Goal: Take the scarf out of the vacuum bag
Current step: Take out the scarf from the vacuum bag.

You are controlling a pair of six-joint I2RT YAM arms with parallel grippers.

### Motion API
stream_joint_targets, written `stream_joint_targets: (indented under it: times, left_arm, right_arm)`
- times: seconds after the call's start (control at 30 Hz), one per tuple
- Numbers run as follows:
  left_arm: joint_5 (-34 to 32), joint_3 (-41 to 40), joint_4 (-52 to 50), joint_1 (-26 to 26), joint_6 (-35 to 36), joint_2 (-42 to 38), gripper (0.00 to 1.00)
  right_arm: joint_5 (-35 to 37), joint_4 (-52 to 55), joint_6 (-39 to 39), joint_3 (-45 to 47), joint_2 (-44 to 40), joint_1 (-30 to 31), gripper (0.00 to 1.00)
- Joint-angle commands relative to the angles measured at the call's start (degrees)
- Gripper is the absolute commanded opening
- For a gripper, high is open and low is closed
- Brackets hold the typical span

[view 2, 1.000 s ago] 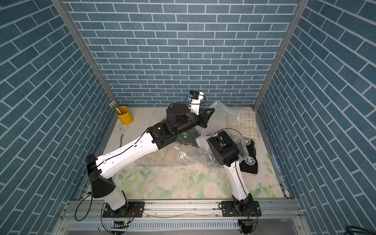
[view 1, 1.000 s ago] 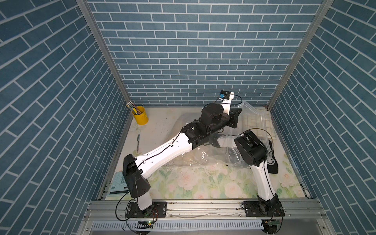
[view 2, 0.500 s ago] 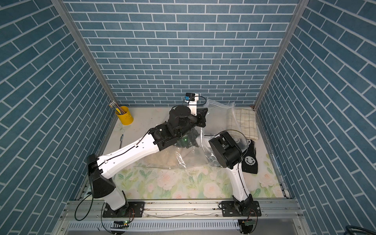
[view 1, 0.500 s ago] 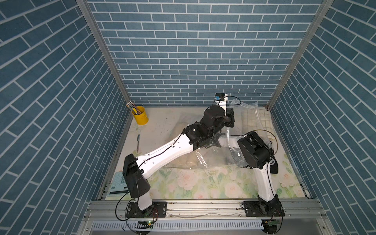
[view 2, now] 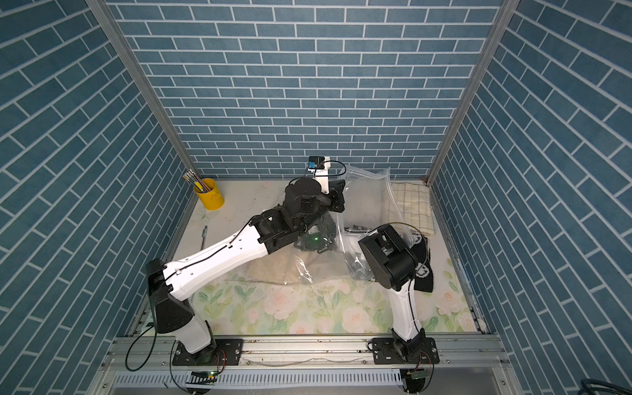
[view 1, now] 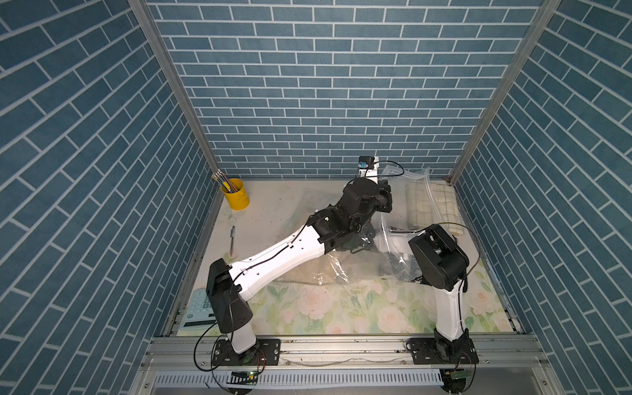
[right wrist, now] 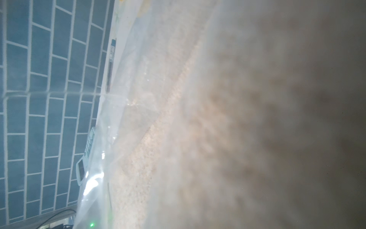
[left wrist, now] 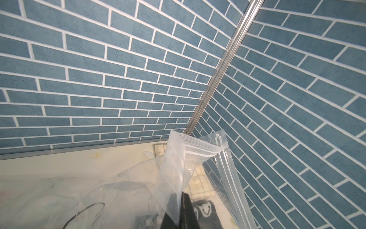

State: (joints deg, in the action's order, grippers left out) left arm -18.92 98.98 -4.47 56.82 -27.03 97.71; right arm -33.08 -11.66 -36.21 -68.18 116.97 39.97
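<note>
The vacuum bag (view 1: 408,178) is a crinkly clear plastic bag at the back right; its zip edge (left wrist: 200,146) is lifted off the table. My left gripper (left wrist: 181,196) is shut on the bag's film just below that edge, and in both top views it hangs near the back wall (view 2: 337,195). The scarf (right wrist: 178,119) is beige and fuzzy and lies inside the bag (view 2: 273,270). My right arm (view 1: 437,260) reaches into the bag's mouth. Its gripper is hidden in both top views, and in the right wrist view the scarf's cloth presses close and covers the jaws.
A yellow cup of pencils (view 1: 235,195) stands at the back left, with a pen (view 1: 232,239) in front of it. A calculator (view 1: 196,307) lies at the front left. A checked cloth (view 1: 441,205) and a black smiley-patterned fabric (view 2: 422,266) lie along the right wall.
My left gripper has shifted slightly left with the bag's edge held up. My right arm has drawn back a little toward the front right.
</note>
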Motion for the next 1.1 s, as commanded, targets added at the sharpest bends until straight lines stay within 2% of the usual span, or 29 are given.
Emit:
stream_joint_targets:
  times: [0.0,0.17,0.4,0.5,0.67,0.87,1.07]
  left_arm:
    - [-2.30,-0.94,-1.77,0.02,0.82,0.02,0.00]
    - [-2.53,-0.90,-1.51,-0.06,0.97,0.06,0.00]
    - [-2.82,-0.81,-1.13,-0.18,1.02,0.58,0.00]
    - [-5.56,1.75,-4.59,-0.23,0.00,2.24,0.00]
    - [-5.53,1.64,-4.31,-0.38,-0.54,2.65,0.00]
    - [-5.06,1.49,-4.54,-0.68,-0.53,3.33,0.00]
    - [-4.81,0.93,-4.31,-0.80,-0.92,3.23,0.00]
  right_arm:
    - [-0.65,-4.33,-0.44,1.33,-4.20,0.07,0.00]
    - [3.41,-1.25,0.23,3.42,-7.36,-1.08,0.00]
    - [13.81,10.75,3.89,2.36,-10.68,-1.95,0.00]
    - [17.00,12.19,3.93,3.28,-12.40,-2.40,0.00]
    - [16.05,11.22,3.95,5.35,-13.51,-4.03,0.00]
    - [9.33,6.61,5.41,8.63,-16.15,-6.28,0.00]
    - [12.13,10.56,7.00,8.63,-17.94,-8.04,0.00]
